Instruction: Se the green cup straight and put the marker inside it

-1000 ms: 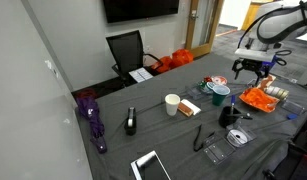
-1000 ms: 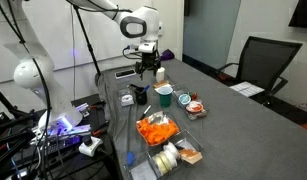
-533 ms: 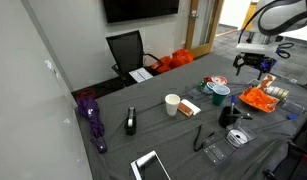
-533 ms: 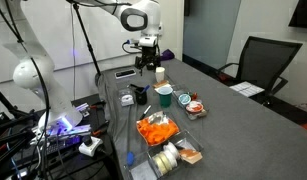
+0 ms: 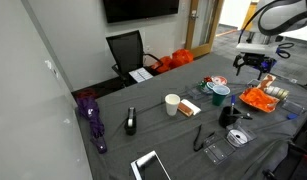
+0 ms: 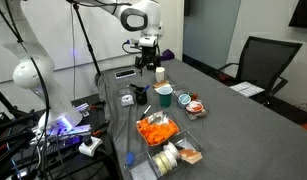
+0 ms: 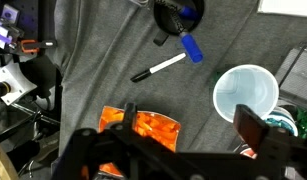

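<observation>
The gripper (image 6: 145, 63), jaws wide and holding nothing, has lifted a little and is now hanging still, so the pick is not starting yet. Below it the green cup (image 7: 245, 93) is already standing upright, with the marker (image 7: 158, 68) lying flat nearby. An orange bag (image 7: 143, 128) and a black round object (image 7: 180, 12) are crowding the marker.

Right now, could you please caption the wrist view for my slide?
Open gripper over table: marker lies near upright green cup.

Two oblique exteriors, wrist above table (image 7: 113, 40)
</observation>
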